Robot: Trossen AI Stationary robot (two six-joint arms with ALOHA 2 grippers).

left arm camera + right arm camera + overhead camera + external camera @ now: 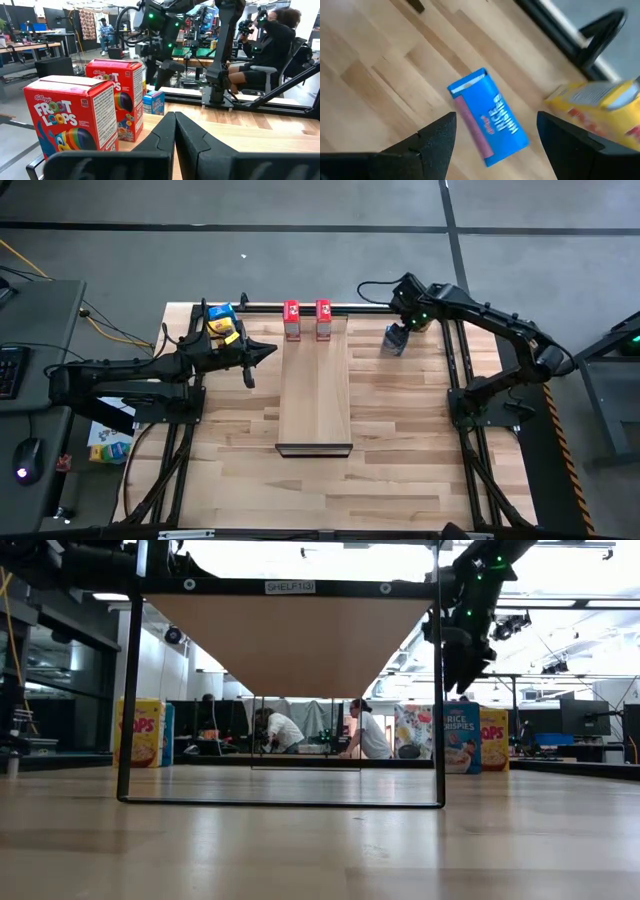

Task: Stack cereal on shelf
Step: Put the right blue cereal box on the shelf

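Two red boxes (pixel 307 319) already stand at the shelf (pixel 315 395) far end as our right gripper (pixel 495 145), jaws spread wide, hovers above a blue box (pixel 490 122) on the table; next we must descend and close. Our left gripper (pixel 262 352) waits shut beside the shelf. A yellow box (pixel 605 107) is cut off.

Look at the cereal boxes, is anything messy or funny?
Nothing looks spilled or broken. Two red boxes stand neatly on the far end of the shelf. The right gripper hangs open over a blue box, beside a yellow box. The left gripper waits shut.
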